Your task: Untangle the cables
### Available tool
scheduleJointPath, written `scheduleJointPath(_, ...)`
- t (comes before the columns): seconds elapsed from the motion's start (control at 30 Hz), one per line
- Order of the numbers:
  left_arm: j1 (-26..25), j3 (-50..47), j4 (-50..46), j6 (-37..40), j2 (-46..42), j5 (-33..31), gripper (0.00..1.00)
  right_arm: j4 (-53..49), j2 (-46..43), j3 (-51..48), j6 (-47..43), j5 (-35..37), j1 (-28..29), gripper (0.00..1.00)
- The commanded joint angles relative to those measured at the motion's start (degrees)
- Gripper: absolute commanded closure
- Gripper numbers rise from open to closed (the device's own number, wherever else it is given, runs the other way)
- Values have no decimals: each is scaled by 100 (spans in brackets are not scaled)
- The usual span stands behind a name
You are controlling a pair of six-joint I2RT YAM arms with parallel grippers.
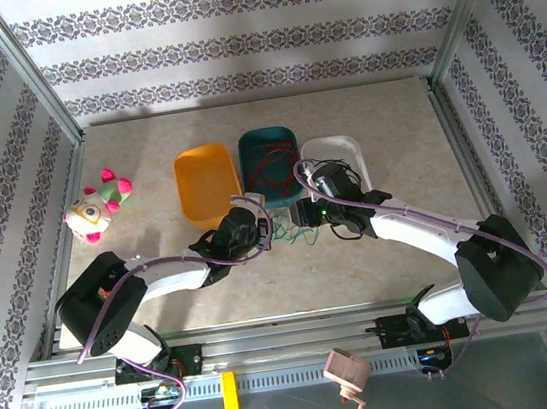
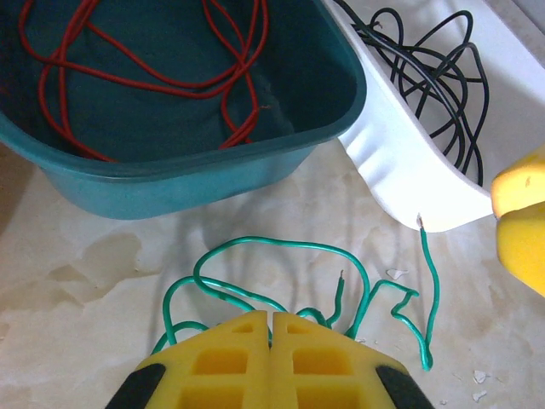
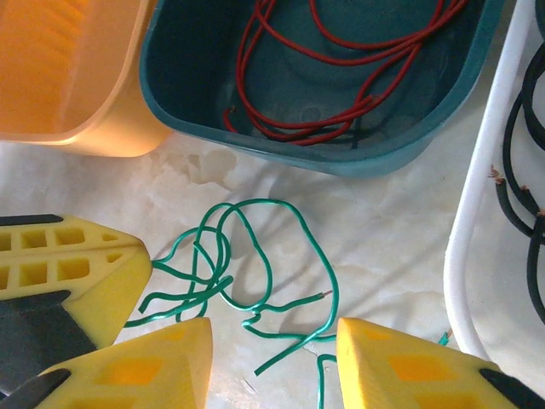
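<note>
Green cables (image 1: 296, 237) lie in tangled loops on the table in front of the trays. My left gripper (image 2: 272, 322) is shut, and a strand of the green cables (image 2: 281, 245) runs into the seam between its yellow fingers. My right gripper (image 3: 272, 366) hangs part open well above the table, with loops of the green cables (image 3: 255, 256) between its fingers. The left gripper's fingers (image 3: 85, 273) sit close at its left. A red cable (image 2: 153, 81) is coiled in the teal tray (image 2: 170, 183). A black cable (image 2: 434, 77) lies in the white tray (image 2: 409, 179).
An orange tray (image 1: 205, 178) stands left of the teal tray (image 1: 267, 137) and the white tray (image 1: 346, 142), all in a row just behind the grippers. A stuffed toy (image 1: 97, 207) sits at the far left. Metal frame posts border the table.
</note>
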Motion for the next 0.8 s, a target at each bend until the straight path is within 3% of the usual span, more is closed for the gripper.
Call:
scheduleJointPath(0.0,79,-39,62,-7,-144,26,100,60,133,58,40,-203,91,56)
scheduleJointPath(0.43,188,-102,-886,607,-1348,557,100,86,816,328,220,-339,162,54)
scheduleJointPath(0.77,352,-293,-1036,577,-1451,782,100,536,979,359,278,-920,264,53)
